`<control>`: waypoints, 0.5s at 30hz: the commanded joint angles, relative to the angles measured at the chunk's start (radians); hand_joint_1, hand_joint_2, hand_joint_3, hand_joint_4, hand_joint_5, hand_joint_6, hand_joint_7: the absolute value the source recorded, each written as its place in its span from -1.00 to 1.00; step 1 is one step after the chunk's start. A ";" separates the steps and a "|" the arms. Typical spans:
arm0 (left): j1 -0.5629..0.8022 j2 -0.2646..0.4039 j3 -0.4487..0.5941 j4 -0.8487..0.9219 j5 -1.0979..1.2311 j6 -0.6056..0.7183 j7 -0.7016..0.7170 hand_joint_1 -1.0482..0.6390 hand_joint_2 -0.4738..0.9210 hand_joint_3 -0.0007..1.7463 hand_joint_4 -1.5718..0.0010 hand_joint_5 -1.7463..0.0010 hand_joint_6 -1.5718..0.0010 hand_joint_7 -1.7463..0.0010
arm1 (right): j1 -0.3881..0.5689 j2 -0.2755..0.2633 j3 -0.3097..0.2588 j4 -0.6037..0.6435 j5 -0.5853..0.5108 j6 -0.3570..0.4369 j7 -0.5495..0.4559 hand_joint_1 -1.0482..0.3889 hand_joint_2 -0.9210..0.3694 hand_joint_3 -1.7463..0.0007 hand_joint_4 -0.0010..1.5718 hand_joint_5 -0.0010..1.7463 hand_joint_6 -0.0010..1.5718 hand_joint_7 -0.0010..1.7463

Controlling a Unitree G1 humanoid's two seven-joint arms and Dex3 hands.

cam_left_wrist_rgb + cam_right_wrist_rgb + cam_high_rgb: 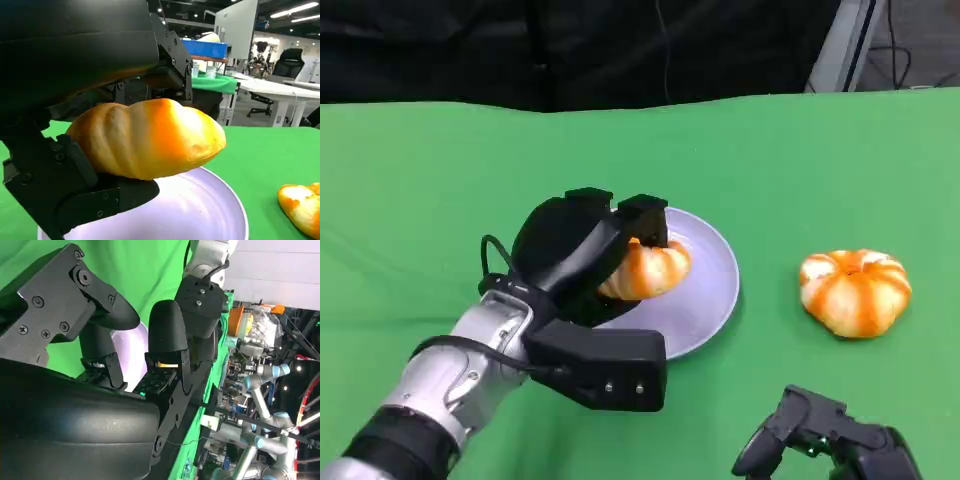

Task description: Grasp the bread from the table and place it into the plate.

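- Head view: the left hand [582, 262] is reaching in from seven o'clock and gripping the bread [646, 270], its fingers [642, 222] curling over the top of the loaf. The bread is hanging over the plate [705, 290], above its nine o'clock side. I cannot tell here whether it is touching the plate. A second, round bun [855, 291] is lying on the green table [420, 200] at three o'clock from the plate, well apart from it. The right hand [820, 440] is sitting low at five o'clock, holding nothing, its fingers looking curled in.
- Left wrist view: the bread [150, 137] is being clamped between fingers [170, 55] above and the thumb below. It is hovering just over the pale plate [200, 205], with a gap showing beneath its free end. The bun [302, 205] is peeking in beside the plate.
- Right wrist view: the right hand's fingers [167, 335] are bending inward with nothing between them. A sliver of the plate [132, 347] is showing beyond them.
- Progress, as I judge it: the grasp and the carry are looking done, since the bread is off the table and above the plate. What is remaining is lowering it, opening the fingers and drawing the hand away.
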 commanded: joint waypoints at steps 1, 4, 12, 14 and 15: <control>-0.046 0.009 -0.023 0.040 0.035 0.022 0.012 0.01 0.32 0.23 -0.12 -1.00 0.12 -1.00 | 0.003 -0.002 -0.007 -0.012 0.003 0.002 -0.008 0.38 0.01 -0.60 -0.02 0.79 0.05 0.46; -0.063 0.004 -0.038 0.073 0.051 0.025 0.035 0.01 0.34 0.11 -0.12 -1.00 0.13 -1.00 | 0.003 -0.002 -0.007 -0.011 0.002 -0.001 -0.009 0.38 0.01 -0.60 -0.02 0.79 0.05 0.45; -0.095 -0.025 -0.055 0.167 0.030 0.027 0.022 0.02 0.47 -0.08 -0.06 -1.00 0.13 -0.90 | 0.002 -0.002 -0.007 -0.009 0.006 0.000 -0.008 0.36 0.01 -0.59 -0.02 0.79 0.05 0.46; -0.097 -0.026 -0.053 0.172 0.008 0.024 -0.027 0.02 0.48 -0.08 -0.05 -1.00 0.12 -0.88 | 0.002 -0.002 -0.007 -0.009 0.006 0.000 -0.008 0.37 0.01 -0.59 -0.02 0.79 0.05 0.46; -0.096 -0.023 -0.052 0.168 -0.008 0.025 -0.073 -0.09 0.72 -0.38 0.11 -0.38 0.23 -0.09 | 0.002 -0.001 -0.007 -0.008 0.005 -0.002 -0.009 0.37 0.01 -0.59 -0.02 0.79 0.05 0.46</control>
